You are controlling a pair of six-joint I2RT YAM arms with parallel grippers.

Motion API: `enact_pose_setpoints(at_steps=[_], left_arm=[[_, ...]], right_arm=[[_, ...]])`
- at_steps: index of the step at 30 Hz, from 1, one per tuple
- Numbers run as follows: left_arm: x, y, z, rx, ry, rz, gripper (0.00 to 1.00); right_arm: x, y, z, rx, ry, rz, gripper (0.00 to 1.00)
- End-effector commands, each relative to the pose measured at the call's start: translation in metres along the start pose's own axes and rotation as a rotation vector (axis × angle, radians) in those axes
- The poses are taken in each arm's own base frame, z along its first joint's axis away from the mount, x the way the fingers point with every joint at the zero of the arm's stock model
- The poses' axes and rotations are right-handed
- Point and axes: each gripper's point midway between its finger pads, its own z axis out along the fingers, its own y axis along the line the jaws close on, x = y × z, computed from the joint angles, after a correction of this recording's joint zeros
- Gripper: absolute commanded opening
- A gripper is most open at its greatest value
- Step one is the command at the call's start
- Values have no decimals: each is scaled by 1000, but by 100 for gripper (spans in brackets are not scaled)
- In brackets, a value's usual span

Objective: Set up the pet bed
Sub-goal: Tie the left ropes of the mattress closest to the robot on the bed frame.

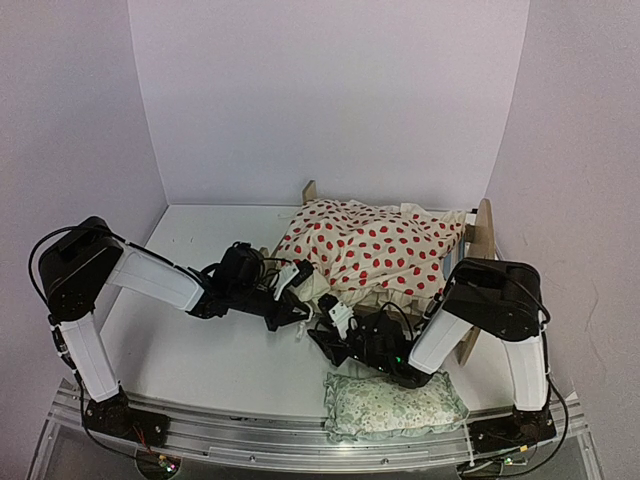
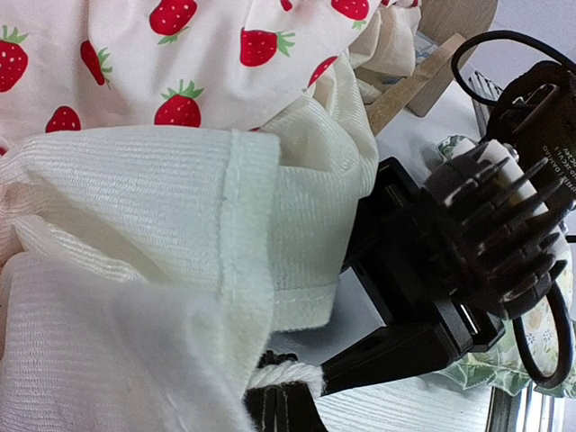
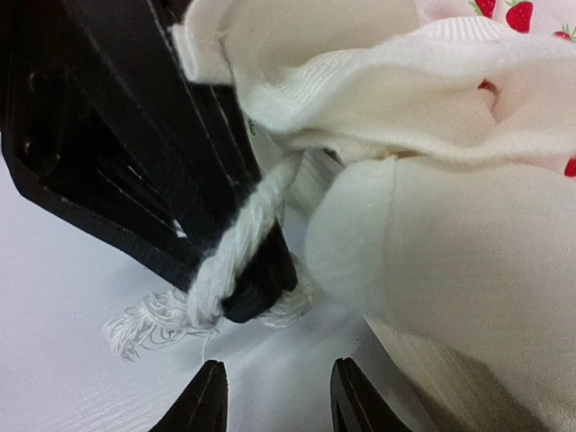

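Note:
The pet bed (image 1: 485, 232) stands at the back right, its light-wood end boards showing past a cream cushion (image 1: 372, 248) with red strawberry dots that lies on it. From the cushion's near-left corner hangs a frayed white cord (image 3: 236, 247). My left gripper (image 1: 297, 288) is shut on this cord (image 2: 290, 374), just above the table. In the right wrist view, my right gripper (image 3: 279, 398) hovers open just below the left gripper's black fingers (image 3: 171, 171), with nothing between its fingertips. A corner of the wood frame (image 2: 432, 65) shows in the left wrist view.
A small green floral pillow (image 1: 395, 404) lies at the table's near edge, under the right arm. White walls close in the back and both sides. The two grippers sit almost touching in front of the bed.

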Motion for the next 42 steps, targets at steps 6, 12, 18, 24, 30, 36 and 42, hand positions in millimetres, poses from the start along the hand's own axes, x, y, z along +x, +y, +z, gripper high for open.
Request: enact_pose_setpoints(at_steps=[6,12,18,24,30,36,42], left_arm=[[-14,-7,-11,30,-38,32,0],[-13,-6,-11,35,-40,23,0],[-14,-7,-13,41,-42,22,0],[-14,-7,-14,44,-43,22,0],[-15,-7,-15,47,-44,19,0],[-17,-8,-16,48,-48,21,0],[-18,-10,-17,52,-48,20,0]], right_arm=[[-32,6,6,30,-105,-131,38],[-36,13,5,2,-131,-159,37],[-40,14,6,4,-144,-194,34],[-48,13,6,13,-160,-220,33],[-52,15,4,28,-167,-282,31],[-51,10,0,61,-156,-326,33],[-47,3,-3,104,-137,-384,35]])
